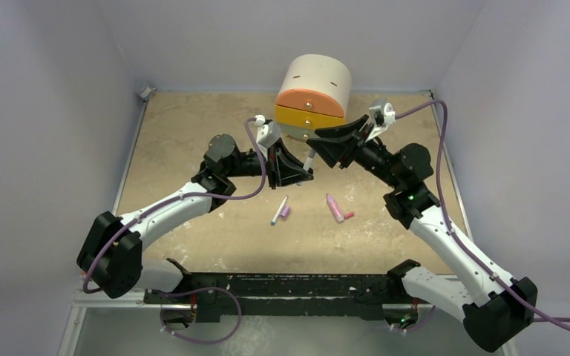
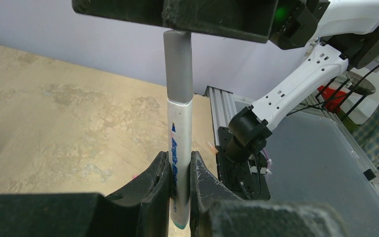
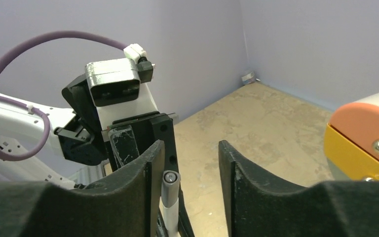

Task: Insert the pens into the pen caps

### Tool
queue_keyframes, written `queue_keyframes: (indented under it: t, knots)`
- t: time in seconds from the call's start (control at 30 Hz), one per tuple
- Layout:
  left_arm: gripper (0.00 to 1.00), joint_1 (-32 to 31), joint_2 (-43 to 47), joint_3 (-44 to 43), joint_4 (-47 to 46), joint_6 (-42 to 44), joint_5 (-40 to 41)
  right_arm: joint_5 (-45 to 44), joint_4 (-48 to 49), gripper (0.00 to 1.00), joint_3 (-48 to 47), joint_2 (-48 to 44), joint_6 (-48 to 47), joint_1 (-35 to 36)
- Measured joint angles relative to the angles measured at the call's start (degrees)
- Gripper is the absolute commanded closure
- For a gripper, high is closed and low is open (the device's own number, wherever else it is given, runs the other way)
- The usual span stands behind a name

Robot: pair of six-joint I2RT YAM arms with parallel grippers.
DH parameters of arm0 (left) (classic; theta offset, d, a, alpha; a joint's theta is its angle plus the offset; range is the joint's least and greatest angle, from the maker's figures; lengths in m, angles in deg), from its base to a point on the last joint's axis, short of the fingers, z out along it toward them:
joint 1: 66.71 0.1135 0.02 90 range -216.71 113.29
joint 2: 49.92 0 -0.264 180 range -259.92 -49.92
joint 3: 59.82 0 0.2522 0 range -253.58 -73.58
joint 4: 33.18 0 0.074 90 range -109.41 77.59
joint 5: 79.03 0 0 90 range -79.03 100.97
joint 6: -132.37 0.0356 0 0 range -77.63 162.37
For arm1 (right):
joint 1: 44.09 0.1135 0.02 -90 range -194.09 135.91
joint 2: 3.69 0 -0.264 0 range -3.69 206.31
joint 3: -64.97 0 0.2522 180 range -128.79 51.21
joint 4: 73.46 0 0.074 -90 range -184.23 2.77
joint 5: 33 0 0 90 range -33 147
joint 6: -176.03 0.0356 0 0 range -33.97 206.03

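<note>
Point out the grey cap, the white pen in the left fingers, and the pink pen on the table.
grey cap (image 2: 178,64): left wrist view, middle of its side.
white pen (image 2: 180,133): left wrist view, printed barrel.
pink pen (image 1: 334,208): top external view, mid-barrel.

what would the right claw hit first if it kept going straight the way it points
Probably the grey cap on the white pen held by the left claw; depth is unclear.

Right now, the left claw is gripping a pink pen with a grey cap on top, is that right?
Not quite: the pen in the left gripper is white, not pink, as the left wrist view shows. The grey cap is on top.
</note>
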Motion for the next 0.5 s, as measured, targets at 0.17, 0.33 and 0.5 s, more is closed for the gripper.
queue_keyframes:
  t: [0.17, 0.33, 0.5]
  knots:
    - [1.00, 0.00, -0.81, -0.04, -0.92, -0.94, 0.00, 0.63, 1.77, 0.60, 1.11, 0.00, -0.20, 0.00]
    - [1.00, 0.00, -1.31, -0.04, -1.29, -1.33, 0.04, 1.77, 3.32, 0.53, 1.77, 0.02, -0.20, 0.00]
    - [1.00, 0.00, -1.51, -0.04, -1.77, -1.44, 0.07, 2.89, 3.78, 0.52, 1.99, 0.44, -0.26, 0.02]
